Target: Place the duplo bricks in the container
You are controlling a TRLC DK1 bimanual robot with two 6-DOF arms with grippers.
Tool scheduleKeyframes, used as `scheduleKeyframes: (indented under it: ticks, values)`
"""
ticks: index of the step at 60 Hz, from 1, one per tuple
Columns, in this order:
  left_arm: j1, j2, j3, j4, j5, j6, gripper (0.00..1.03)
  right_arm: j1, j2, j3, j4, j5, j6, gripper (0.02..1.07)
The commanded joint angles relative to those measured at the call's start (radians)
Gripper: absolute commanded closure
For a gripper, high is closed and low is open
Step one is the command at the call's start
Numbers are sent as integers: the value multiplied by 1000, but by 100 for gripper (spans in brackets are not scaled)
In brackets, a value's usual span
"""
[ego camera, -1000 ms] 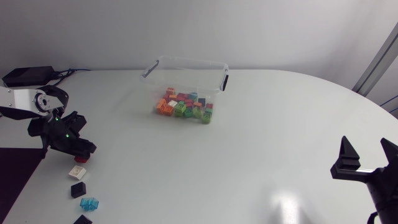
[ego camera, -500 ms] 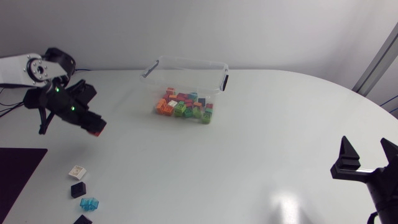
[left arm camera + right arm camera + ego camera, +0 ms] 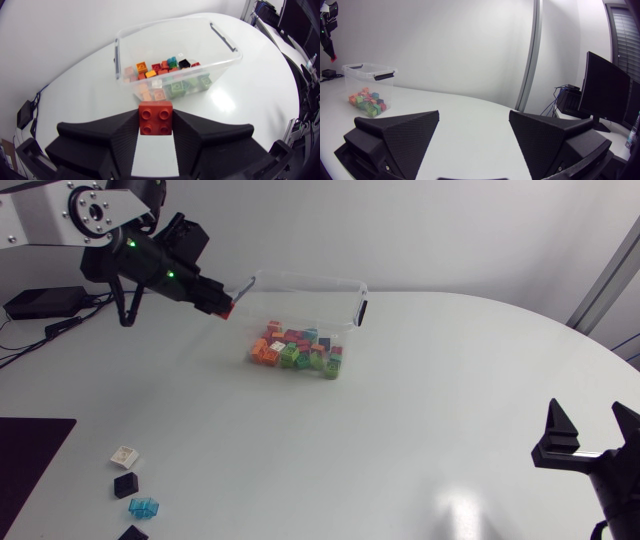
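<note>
The broad white round-edged table point(image 3: 400, 440) took up most of the scene, and my left arm, silver-grey with black joints point(image 3: 70, 210), came in high over its far left corner. Next in size was the clear plastic container with dark side handles point(image 3: 305, 278), standing open toward the back of the table with a heap of orange, green, red and blue duplo bricks point(image 3: 295, 352) on its floor. My right gripper point(image 3: 588, 425) sat low at the near right edge, well apart from everything, its two black wedges spread wide with nothing between them. My left gripper point(image 3: 218, 300) hung just beside the container's left rim, not yet over the opening, and was clamped from two sides on a small red four-stud duplo brick point(image 3: 155, 117), studs facing the wrist camera. That brick looked to be hard moulded plastic: light, stiff and smooth-sided, so I judged the flat opposite walls below the studs the right place to hold it, and a short drop into the heap unlikely to hurt it. Far off at the near left lay the smallest pieces, loose on the table: a cream brick point(image 3: 124, 456), a black brick point(image 3: 125, 485), a see-through blue brick point(image 3: 143, 507) and another black one point(image 3: 132, 533) at the edge.
</note>
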Motion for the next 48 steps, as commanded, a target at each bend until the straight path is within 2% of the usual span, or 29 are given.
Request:
scheduleKeyframes:
  ticks: [1,7,23,30,45,47,48]
  values:
    - [-39,27,46,75,11,-30,96,-2,-5,-18,-7,-1,-3,6]
    - [-74,46,59,175,11,-30,96,-2,-5,-18,-7,-1,-5,6]
    - [-122,165,190,270,9,-36,96,-2,-5,-16,-7,-1,-5,6]
    - [-125,253,309,255,7,-50,96,-2,-5,-18,-7,-1,-3,6]
    - [-122,412,552,133,6,-76,95,-2,-5,-18,-7,-1,-5,6]
    - [-123,437,584,103,4,-76,89,-2,-5,-18,-7,-1,-5,6]
    - [-122,457,606,84,3,-76,82,-2,-5,-18,-7,-1,-3,6]
